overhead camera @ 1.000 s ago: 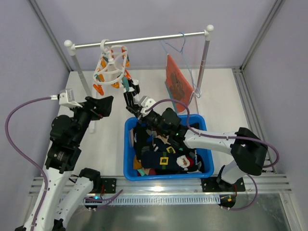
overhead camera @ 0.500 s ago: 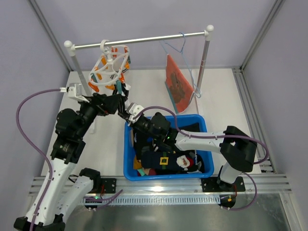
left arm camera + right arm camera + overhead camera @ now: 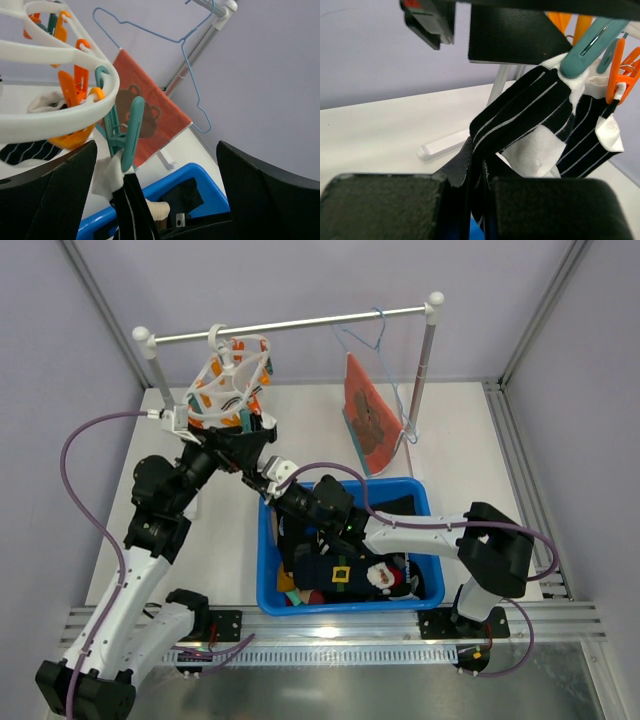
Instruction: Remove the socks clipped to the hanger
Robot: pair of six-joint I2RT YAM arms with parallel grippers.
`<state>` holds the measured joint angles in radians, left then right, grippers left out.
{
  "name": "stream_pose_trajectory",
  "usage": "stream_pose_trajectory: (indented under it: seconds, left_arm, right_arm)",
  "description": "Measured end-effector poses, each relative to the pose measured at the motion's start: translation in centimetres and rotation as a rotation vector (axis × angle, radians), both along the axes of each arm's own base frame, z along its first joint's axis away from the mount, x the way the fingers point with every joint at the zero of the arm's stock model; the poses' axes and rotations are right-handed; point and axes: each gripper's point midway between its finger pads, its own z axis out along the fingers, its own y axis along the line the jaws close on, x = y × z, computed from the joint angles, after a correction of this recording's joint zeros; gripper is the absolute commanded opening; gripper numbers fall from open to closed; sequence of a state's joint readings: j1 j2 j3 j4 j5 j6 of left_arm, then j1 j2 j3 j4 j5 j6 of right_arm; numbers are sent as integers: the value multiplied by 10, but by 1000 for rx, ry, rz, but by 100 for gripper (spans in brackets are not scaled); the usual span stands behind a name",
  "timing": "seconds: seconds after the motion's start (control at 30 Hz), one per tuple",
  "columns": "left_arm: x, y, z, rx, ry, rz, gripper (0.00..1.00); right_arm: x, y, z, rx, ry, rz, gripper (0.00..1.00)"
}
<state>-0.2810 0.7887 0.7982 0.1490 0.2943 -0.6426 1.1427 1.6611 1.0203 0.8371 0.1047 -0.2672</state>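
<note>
Right claw (image 3: 477,200) clenches the pegged black sock (image 3: 520,115); left claw (image 3: 155,167) gapes astride its teal peg (image 3: 127,132).

Lilac walls (image 3: 320,280), white tabletop (image 3: 470,440), aluminium frame (image 3: 542,310).

The hanger (image 3: 65,117) and its pegs (image 3: 129,131) crowd above the sock (image 3: 131,200); open air beside it.

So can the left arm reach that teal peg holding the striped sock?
Probably yes: the left end effector, open, straddles the teal peg with nothing between. The right end effector grips the sock lower down, clear of it.
</note>
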Motion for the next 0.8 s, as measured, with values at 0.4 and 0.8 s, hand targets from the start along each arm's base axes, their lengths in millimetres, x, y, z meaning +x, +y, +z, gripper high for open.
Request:
stream_pose_trajectory:
  seconds: [0.4, 0.8]
  left_arm:
    - [18, -15, -2, -18, 14, -60, 93]
    - [27, -19, 10, -14, -4, -99, 80]
  right_arm:
    - [-3, -1, -8, -5, 10, 1, 4]
    - [-12, -5, -21, -31, 16, 16, 4]
